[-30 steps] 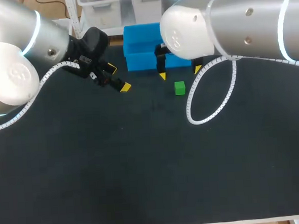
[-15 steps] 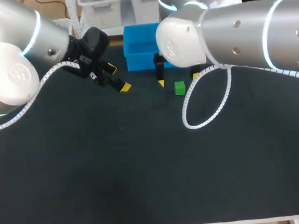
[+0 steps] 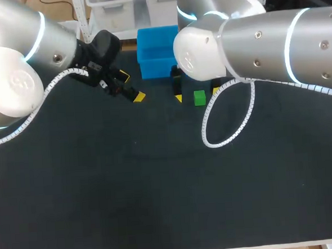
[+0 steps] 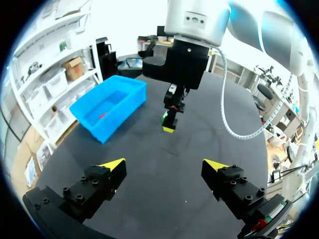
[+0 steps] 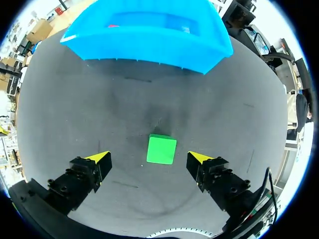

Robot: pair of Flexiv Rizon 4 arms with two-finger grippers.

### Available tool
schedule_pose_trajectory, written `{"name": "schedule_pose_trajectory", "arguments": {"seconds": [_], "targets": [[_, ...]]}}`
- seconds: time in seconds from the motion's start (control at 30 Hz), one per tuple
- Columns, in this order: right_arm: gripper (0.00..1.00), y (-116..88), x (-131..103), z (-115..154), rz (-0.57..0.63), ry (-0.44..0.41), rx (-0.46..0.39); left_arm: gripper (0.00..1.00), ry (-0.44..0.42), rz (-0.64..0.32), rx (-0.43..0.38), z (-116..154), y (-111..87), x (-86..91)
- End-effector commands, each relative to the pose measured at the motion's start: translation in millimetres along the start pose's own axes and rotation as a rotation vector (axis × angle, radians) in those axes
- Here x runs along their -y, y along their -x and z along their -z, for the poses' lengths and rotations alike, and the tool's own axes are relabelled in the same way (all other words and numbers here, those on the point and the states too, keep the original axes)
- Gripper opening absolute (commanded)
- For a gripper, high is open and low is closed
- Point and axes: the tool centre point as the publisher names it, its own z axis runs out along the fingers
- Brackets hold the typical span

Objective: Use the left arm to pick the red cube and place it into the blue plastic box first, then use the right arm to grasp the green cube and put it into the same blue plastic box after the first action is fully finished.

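**Right gripper open around the green cube**

The right gripper stands low over the black table with its two fingers wide apart. The green cube lies on the table between them, and neither finger touches it. The blue plastic box is just ahead of the cube. Inside the box lies the red cube (it shows only as a small red speck). The left gripper is open too, holds nothing, and hangs to the left of the box.
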Motion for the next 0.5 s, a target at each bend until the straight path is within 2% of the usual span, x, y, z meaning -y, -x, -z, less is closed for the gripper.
{"name": "schedule_pose_trajectory", "arguments": {"seconds": [0.03,0.37,0.4,0.43,0.47,0.5], "targets": [[1.0,2.5,2.2,-4.9,-0.002,0.004,-0.007,1.0,-0.002,-0.003,0.005,0.2,-1.2,-0.6],[1.0,-0.2,7.6,-13.7,-0.021,0.011,-0.018,1.0,-0.002,-0.003,0.005,0.2,-1.2,-0.6],[0.65,-0.3,7.6,-13.8,-0.025,0.013,-0.015,1.0,-0.002,-0.003,0.005,0.2,-1.2,-0.6],[0.46,-0.2,7.7,-13.9,-0.027,0.014,-0.015,1.0,-0.002,-0.003,0.005,0.2,-1.2,-0.6],[0.35,-0.1,7.8,-14.0,-0.028,0.015,-0.014,1.0,-0.002,-0.003,0.005,0.2,-1.2,-0.6],[0.11,0.0,7.9,-14.1,-0.028,0.015,-0.013,1.0,-0.002,-0.003,0.005,0.2,-1.2,-0.6]]}}
